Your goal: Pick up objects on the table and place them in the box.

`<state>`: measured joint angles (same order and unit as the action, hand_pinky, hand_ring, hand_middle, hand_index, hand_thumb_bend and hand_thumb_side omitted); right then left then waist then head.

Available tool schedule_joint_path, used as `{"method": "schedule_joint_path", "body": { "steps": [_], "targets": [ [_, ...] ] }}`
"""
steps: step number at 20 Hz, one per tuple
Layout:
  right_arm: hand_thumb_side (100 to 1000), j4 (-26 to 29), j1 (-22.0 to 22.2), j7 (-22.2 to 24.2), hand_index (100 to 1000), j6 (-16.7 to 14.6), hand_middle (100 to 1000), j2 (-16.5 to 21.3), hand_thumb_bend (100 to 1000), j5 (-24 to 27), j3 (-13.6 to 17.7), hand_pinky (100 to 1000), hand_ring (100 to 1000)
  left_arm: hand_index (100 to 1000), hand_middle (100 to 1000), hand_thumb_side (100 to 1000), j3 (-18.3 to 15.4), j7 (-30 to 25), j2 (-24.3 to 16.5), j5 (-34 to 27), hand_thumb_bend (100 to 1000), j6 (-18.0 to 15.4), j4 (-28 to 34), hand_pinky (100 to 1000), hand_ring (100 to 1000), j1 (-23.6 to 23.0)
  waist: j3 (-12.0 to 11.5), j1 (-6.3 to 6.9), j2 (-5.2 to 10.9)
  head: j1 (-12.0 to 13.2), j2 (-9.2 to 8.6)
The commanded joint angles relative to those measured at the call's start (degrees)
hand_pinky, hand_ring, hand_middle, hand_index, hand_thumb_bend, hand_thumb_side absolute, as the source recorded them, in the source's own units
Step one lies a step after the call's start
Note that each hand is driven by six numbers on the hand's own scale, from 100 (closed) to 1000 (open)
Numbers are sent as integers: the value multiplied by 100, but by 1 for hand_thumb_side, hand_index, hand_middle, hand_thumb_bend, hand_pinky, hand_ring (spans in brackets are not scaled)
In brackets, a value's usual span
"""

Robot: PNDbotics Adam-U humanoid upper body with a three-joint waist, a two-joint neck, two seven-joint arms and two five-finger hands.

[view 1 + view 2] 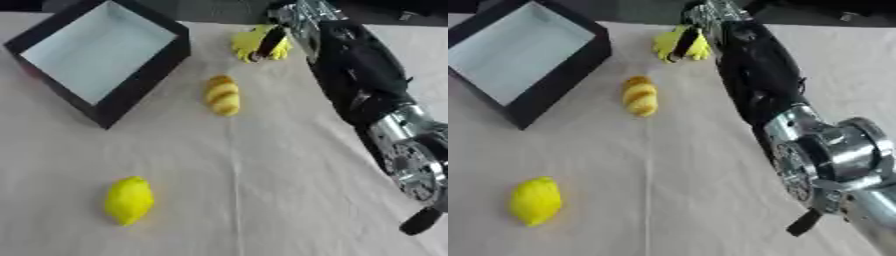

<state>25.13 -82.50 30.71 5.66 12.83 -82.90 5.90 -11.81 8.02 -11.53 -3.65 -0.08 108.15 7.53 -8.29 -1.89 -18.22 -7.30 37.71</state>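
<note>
At the far side of the counter (289, 200) the right hand (267, 44) has a dark finger across a yellow object (248, 42), exact shape unclear. Black box (166, 55) with pale inside sits far left, open. Yellow-brown striped piece (222, 95) lies between box and arm, touching neither. Lemon (129, 200) lies near left, well apart. Left hand out of sight.

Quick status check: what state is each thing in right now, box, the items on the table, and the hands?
Box: open, nothing inside, on the table.
Yellow object: far side of the table, right hand's finger on it.
Striped bread-like piece: lying loose beside the box.
Lemon: lying loose, near side, untouched.
Right hand: reaching the yellow object; grip cannot be told.
Left hand: not in view.
</note>
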Motion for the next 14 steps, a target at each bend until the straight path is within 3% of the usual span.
{"method": "schedule_joint_path", "body": {
  "steps": [1,6,11,14],
  "targets": [
    [461,82,-82,-74,931,77,894,64,442,-65,28,923,918,798,820,874,2,-23,-53,28,136,-6,107,885,766,32,-8,36,87,-32,-90],
    [453,67,-60,-210,919,177,876,63,446,-46,26,908,897,798,820,876,8,-35,-33,30,138,4,101,885,766,37,-14,26,70,-47,-136],
    [336,67,-38,-477,894,198,833,65,436,-91,5,886,860,797,817,874,-3,-26,-28,34,136,-3,109,885,766,45,-33,24,46,-57,-138],
    [310,114,-20,-741,867,151,788,52,432,-172,0,870,827,797,815,875,-2,-31,-22,39,137,1,107,885,766,45,-36,25,32,-58,-121]
  ]
}}
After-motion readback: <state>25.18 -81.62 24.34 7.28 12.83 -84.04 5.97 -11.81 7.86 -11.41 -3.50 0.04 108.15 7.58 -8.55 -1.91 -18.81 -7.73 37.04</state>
